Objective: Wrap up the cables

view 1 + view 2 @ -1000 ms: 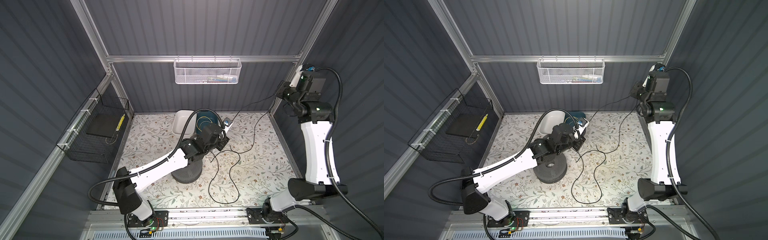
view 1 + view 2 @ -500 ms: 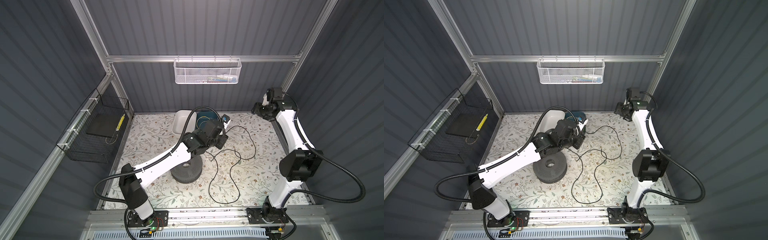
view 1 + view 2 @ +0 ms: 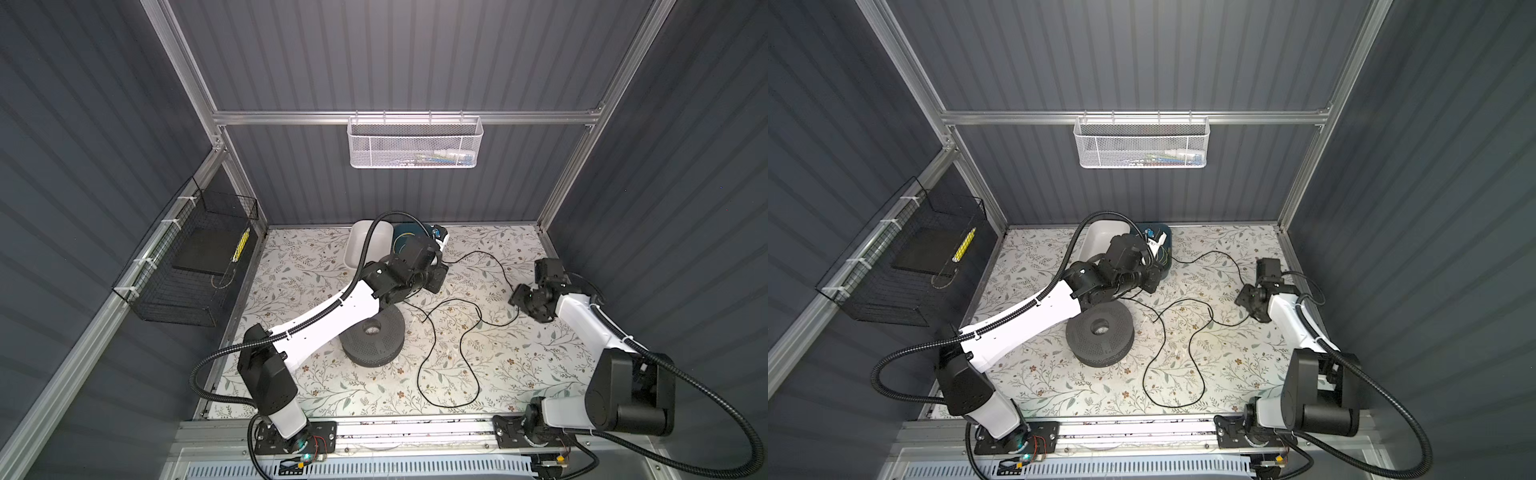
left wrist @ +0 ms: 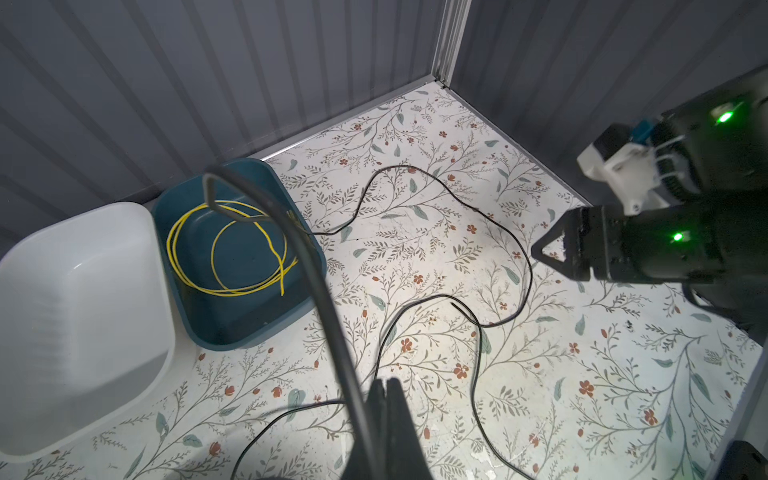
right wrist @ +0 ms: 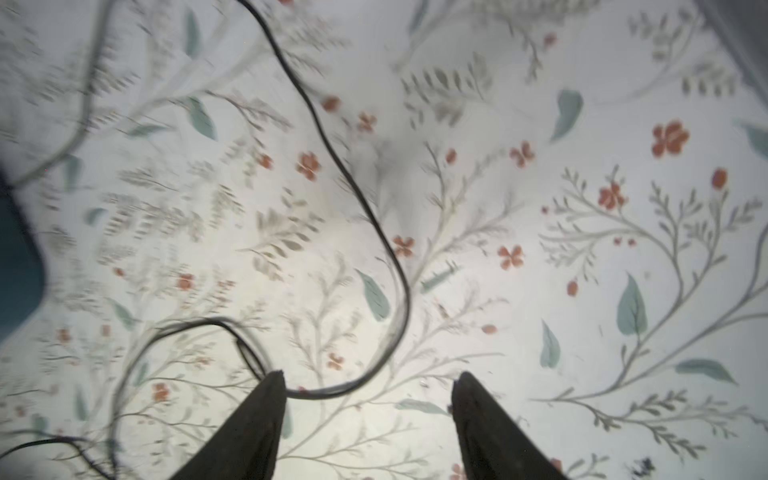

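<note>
The cables are one thin black cord [image 3: 418, 372] [image 3: 1144, 376] lying in loose loops across the floral table. My left gripper [image 3: 438, 276] [image 3: 1152, 280] hovers beside the teal tub. It is shut on one stretch of the cord, which rises past the closed fingers [image 4: 386, 399] in the left wrist view. My right gripper [image 3: 517, 297] [image 3: 1241, 299] is low over the table at the right, jaws open and holding nothing. In the right wrist view a bend of the cord [image 5: 405, 291] lies on the table just ahead of the right gripper [image 5: 370, 380], beside one fingertip.
A dark perforated round spool [image 3: 374, 336] sits on the table under the left arm. A white tub [image 3: 365, 245] and a teal tub [image 4: 249, 328] holding a yellow wire coil [image 4: 249, 291] stand at the back. Wire baskets hang on the back wall [image 3: 415, 141] and left wall [image 3: 195, 266].
The right arm dropped from high by the back right post to just above the table and its gripper opened. The cord, stretched taut between the grippers, fell slack onto the table.
</note>
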You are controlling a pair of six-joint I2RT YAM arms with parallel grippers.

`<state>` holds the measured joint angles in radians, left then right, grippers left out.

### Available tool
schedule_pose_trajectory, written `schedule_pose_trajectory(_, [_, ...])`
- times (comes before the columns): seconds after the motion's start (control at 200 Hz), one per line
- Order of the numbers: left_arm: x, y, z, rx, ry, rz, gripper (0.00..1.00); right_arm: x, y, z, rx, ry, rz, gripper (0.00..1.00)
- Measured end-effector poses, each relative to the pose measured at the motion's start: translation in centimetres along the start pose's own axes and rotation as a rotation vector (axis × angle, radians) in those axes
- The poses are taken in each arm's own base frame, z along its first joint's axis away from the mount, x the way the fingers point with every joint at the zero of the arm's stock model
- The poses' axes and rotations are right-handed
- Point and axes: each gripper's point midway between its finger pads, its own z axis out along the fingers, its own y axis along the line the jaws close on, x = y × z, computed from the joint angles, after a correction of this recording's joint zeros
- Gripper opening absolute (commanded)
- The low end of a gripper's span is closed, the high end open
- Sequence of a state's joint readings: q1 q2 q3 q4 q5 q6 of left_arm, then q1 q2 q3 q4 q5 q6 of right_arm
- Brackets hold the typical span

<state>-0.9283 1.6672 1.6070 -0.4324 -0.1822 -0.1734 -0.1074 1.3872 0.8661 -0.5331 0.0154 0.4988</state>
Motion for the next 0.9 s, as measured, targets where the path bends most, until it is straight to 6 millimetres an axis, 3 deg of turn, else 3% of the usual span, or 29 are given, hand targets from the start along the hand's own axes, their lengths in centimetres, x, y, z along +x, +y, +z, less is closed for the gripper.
schedule_pose_trajectory(0.065, [-0.1, -0.2, 0.0, 0.013, -0.005, -0.001, 0.0, 0.4, -0.6, 0.8, 0.023, 0.021, 0.013, 0.64])
schedule_pose_trajectory(0.225, [-0.2, -0.7, -0.2, 0.043, -0.012, -0.003, 0.0, -1.0, -0.4, 3.0, 0.05, 0.033, 0.01, 0.56])
schedule_pose_trajectory(0.425, [-0.4, -0.9, -0.9, 0.061, -0.026, -0.005, 0.0, -3.7, 0.6, 5.9, 0.049, 0.064, -0.013, 0.19])
schedule_pose_trajectory(0.555, [-0.7, -0.9, -1.3, 0.064, -0.037, -0.006, 0.0, -3.6, 0.5, 6.2, 0.053, 0.072, -0.019, 0.0])
schedule_pose_trajectory(0.78, [-0.8, -0.9, -1.4, 0.064, -0.039, -0.005, 0.0, -4.8, 0.0, 4.9, 0.065, 0.022, -0.012, 0.0])
schedule_pose_trajectory(0.9, [-0.7, -1.1, -1.4, 0.072, -0.038, -0.004, 0.0, -6.7, -0.7, 3.1, 0.078, -0.025, -0.007, 0.0])
